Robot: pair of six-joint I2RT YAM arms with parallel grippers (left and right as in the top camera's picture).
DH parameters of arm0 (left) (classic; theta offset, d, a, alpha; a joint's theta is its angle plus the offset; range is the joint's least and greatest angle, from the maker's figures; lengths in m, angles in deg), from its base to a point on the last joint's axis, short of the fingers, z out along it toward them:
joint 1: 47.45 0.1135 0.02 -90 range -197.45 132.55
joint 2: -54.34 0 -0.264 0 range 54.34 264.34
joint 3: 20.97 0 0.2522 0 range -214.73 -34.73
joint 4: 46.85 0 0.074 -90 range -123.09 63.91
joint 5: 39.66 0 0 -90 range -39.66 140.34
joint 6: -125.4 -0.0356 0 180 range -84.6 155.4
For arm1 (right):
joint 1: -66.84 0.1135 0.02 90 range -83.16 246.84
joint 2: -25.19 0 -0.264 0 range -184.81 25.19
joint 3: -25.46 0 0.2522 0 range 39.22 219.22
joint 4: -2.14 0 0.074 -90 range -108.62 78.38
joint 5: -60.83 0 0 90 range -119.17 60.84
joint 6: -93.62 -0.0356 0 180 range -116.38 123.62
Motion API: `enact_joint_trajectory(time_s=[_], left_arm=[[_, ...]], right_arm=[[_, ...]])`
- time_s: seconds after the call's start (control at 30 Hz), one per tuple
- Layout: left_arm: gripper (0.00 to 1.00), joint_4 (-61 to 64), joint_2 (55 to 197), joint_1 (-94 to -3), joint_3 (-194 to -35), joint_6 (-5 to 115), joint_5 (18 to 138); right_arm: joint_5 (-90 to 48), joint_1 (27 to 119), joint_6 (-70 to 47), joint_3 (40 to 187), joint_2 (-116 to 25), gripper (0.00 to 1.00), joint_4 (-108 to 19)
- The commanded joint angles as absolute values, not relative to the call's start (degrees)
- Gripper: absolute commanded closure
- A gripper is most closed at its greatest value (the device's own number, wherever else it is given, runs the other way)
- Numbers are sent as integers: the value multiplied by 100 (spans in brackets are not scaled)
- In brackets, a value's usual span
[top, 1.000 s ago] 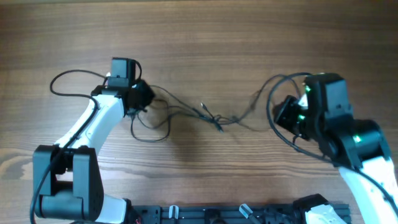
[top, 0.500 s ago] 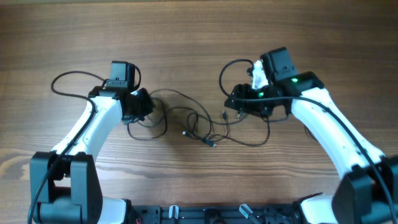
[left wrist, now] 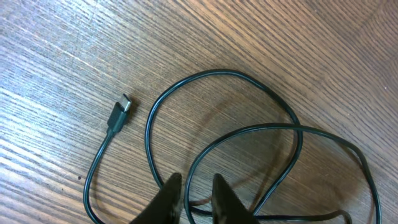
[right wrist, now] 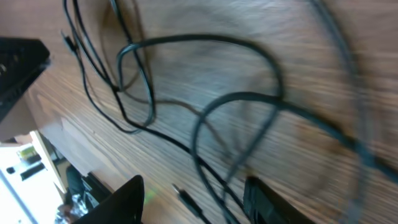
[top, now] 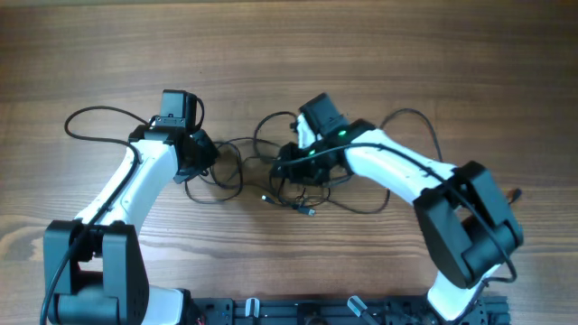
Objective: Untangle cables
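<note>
Task barely begun, by the look of it: the cables (left wrist: 224, 73) lie in overlapping loops mid-worktop (top: 361, 54), with a knotted cluster between the two arms and nothing laid out straight. One plug (left wrist: 119, 114) end lies free, off to the side of the loops. Left tool (left wrist: 196, 180): narrow gap, low over the loops; one strand runs into the gap but isn't visibly pinched. Right tool (right wrist: 193, 183): wide, empty, right over the crossing strands at the tangle's centre; view blurred. Left to do: separate every cord.
</note>
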State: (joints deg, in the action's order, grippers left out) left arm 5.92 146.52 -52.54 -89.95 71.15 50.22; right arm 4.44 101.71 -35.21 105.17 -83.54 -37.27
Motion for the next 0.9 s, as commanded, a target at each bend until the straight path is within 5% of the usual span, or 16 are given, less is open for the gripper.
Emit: enact_joint_trajectory(time_s=[0.0,0.1,0.23,0.27,0.3,0.33,0.37,0.43,0.77,0.87], left_arm=[[84,574,14595,-5249,-9013,7191,5015],[77,574,14595,-5249,-9013,7191,5092],[55,579,14595,-5249,-9013,7191,5166],[54,579,14595,-5249,-9013,7191,5286],[54,581,14595,-5249,-9013,7191,5463],[55,609,14595,-5249,-9013,7191,5658],[57,670,14595,-5249,-9013,7191,5784],[70,937,14595,-5249,-9006,7191,5857],[96,-136,14597,-5339,-7839,7644,5992],[96,-293,14597,-5345,-7588,7644,5988]], right_arm=[[201,10401,-3707,10596,-8500,46,-3408],[-572,10628,-3704,10589,-8636,46,-3336],[-874,10982,-3698,10585,-9095,47,-3001],[-839,11050,-3685,10585,-9222,50,-2818],[-728,11091,-3687,10585,-9314,64,-2665],[-491,11102,-3689,10585,-9351,86,-2556],[-358,11102,-3687,10585,-9351,96,-2516],[75,10912,-3490,10594,-9115,95,-2516],[1758,10184,-2605,10594,-6466,96,-1850],[1926,10184,-2483,10594,-5945,96,-1434]])
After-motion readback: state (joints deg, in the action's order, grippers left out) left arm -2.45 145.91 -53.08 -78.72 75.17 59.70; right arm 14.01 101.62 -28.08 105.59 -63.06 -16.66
